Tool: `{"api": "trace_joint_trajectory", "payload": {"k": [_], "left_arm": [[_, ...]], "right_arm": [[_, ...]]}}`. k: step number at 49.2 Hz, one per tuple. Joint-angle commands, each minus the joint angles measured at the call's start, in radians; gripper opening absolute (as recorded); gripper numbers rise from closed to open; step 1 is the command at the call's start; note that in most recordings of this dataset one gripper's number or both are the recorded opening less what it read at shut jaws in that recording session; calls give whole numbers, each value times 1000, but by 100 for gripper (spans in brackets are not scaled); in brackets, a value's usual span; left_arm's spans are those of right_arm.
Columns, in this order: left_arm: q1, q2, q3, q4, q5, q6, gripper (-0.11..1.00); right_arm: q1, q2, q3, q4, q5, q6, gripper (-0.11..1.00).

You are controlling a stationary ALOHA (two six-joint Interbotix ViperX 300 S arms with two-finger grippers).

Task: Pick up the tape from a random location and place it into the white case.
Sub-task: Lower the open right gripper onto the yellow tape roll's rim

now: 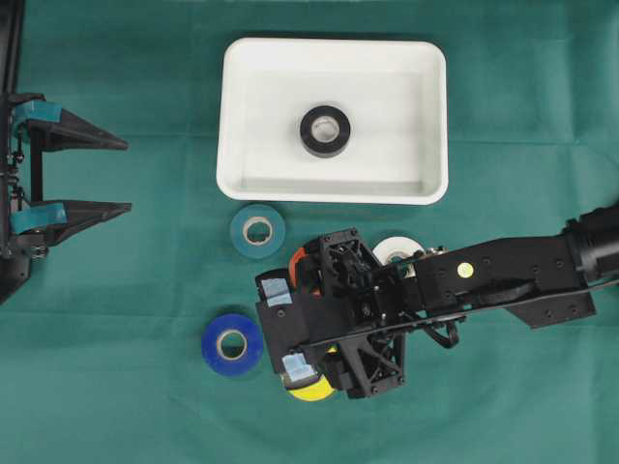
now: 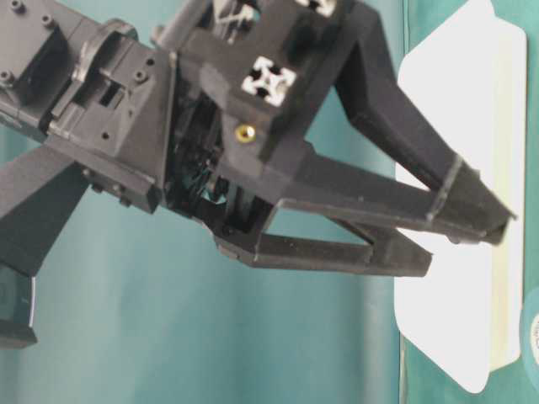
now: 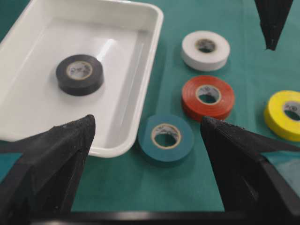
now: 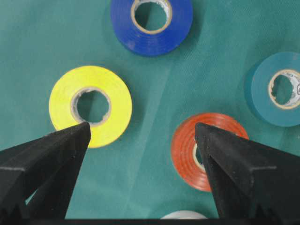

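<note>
My right pincer [image 4: 140,133] stood wide open, holding nothing, pointed down over the loose rolls on the green cloth [image 1: 116,406]. Through the wrist view, the tip of one finger [image 4: 70,136] lay over the lower edge of the yellow tape [image 4: 90,105], and the tip of the other over the upper part of the red tape [image 4: 187,154]; bare cloth showed in the gap between them. Whether either tip touched its roll could not be told. Beyond the tips lay the blue tape [image 4: 151,21], and off to the right the teal tape [image 4: 276,91]; a sliver of the white tape [image 4: 183,215] showed at the bottom edge, between the fingers. From overhead, my right arm [image 1: 503,275] reached in from the right and covered most of the red and yellow rolls, with the blue roll just beyond it to the left and the teal roll between it and the white case [image 1: 334,184]. The white case sat farther up the cloth, well apart from this pincer, with the black tape [image 1: 325,130] flat near its middle. My left pincer [image 1: 121,174] was likewise open and empty, parked at the left edge, well away from every roll; its view looked past the two finger tips toward the case, the teal roll just beside the case's near rim.
</note>
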Motion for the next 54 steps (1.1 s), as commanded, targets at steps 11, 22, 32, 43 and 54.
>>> {"api": "trace_joint_trajectory", "payload": {"k": [11, 22, 32, 43, 54], "left_arm": [[-2, 9, -11, -2, -5, -2, 91], [-2, 8, -12, -2, -5, 0, 91], [-2, 9, -12, 0, -5, 0, 91], [-2, 9, -12, 0, -5, 0, 91], [-2, 9, -12, 0, -5, 0, 91]], "right_arm": [[0, 18, -23, -2, -15, 5, 91], [9, 66, -20, 2, -38, 5, 91], [18, 118, -14, 2, -91, 5, 91], [18, 184, -14, 3, -123, 5, 91], [18, 232, -15, 3, -160, 5, 90]]}}
